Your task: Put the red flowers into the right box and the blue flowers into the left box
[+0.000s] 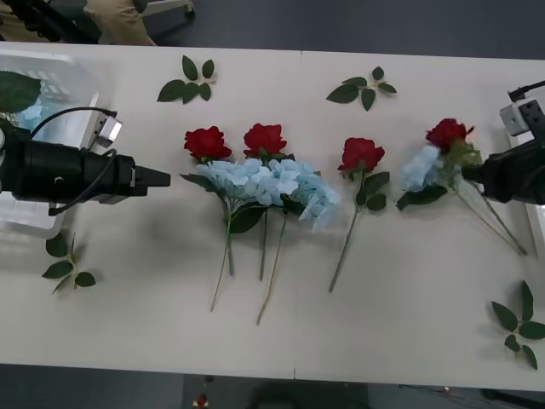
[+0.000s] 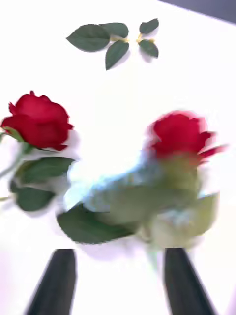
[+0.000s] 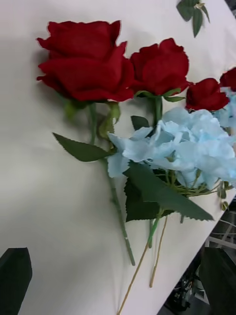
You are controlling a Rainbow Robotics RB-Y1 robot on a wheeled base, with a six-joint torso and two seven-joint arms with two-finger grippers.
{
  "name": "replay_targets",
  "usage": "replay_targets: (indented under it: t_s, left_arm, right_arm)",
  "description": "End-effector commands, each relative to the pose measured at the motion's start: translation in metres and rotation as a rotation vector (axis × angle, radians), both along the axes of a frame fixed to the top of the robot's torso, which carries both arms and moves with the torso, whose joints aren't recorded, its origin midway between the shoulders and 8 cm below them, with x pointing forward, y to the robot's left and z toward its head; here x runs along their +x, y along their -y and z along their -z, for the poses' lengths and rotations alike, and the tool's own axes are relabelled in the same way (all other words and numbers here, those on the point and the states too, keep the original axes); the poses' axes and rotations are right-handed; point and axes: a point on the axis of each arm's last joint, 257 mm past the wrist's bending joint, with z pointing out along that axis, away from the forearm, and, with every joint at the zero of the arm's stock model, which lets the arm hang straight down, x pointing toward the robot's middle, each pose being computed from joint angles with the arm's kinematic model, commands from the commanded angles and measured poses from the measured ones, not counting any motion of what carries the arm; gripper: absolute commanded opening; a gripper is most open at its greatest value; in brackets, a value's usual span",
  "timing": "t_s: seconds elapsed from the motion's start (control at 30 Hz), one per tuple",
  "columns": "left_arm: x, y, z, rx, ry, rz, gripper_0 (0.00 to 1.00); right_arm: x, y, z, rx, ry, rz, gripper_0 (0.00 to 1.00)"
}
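Note:
Three red flowers [image 1: 207,142] [image 1: 265,139] [image 1: 361,154] lie in a row at mid-table, with a long cluster of blue flowers [image 1: 264,181] across the first two stems. A fourth red rose [image 1: 448,133] and a small blue flower [image 1: 421,167] lie together on the right. My right gripper [image 1: 473,175] hovers at their stems, open; its wrist view shows that rose [image 2: 182,135] and blue bloom [image 2: 123,187] just beyond the open fingers [image 2: 56,280]. My left gripper [image 1: 158,177] is open, left of the row, facing the roses [image 3: 83,61] and blue cluster [image 3: 191,142]. The left box [image 1: 60,81] holds one blue flower [image 1: 30,112].
Loose green leaf sprigs lie at the back [image 1: 189,81] [image 1: 364,88], front left [image 1: 66,264] and front right [image 1: 519,324]. A white edge at the far right [image 1: 538,223] looks like the right box. Bare table runs along the front.

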Motion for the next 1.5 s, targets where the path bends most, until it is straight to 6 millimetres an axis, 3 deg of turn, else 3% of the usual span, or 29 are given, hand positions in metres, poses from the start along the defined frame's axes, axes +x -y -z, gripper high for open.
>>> replay_targets:
  t_s: [0.03,0.3,0.53,0.73,1.03,1.37,1.5]
  left_arm:
    - [0.029,-0.014,-0.024,0.09,0.067,-0.026,1.0]
    - [0.048,0.004,-0.033,0.147,0.09,-0.03,1.0]
    - [0.073,0.022,-0.034,0.303,0.168,-0.001,1.0]
    - [0.088,0.036,-0.029,0.407,0.214,0.009,1.0]
    - [0.093,0.064,-0.007,0.547,0.262,0.067,1.0]
    - [0.084,0.086,0.019,0.601,0.197,0.051,1.0]
    - [0.082,0.086,0.022,0.576,0.152,0.004,1.0]
  right_arm:
    - [0.001,0.004,-0.013,0.003,0.036,0.014,1.0]
    - [-0.001,0.011,-0.002,0.037,0.019,0.05,1.0]
    - [0.003,0.038,0.008,0.096,0.013,0.16,1.0]
    - [0.014,0.045,0.005,0.168,-0.008,0.284,1.0]
    - [0.022,0.052,0.002,0.201,-0.078,0.436,1.0]
    - [0.021,0.086,0.01,0.094,-0.084,0.517,1.0]
    - [0.022,0.102,0.019,0.052,-0.09,0.55,1.0]
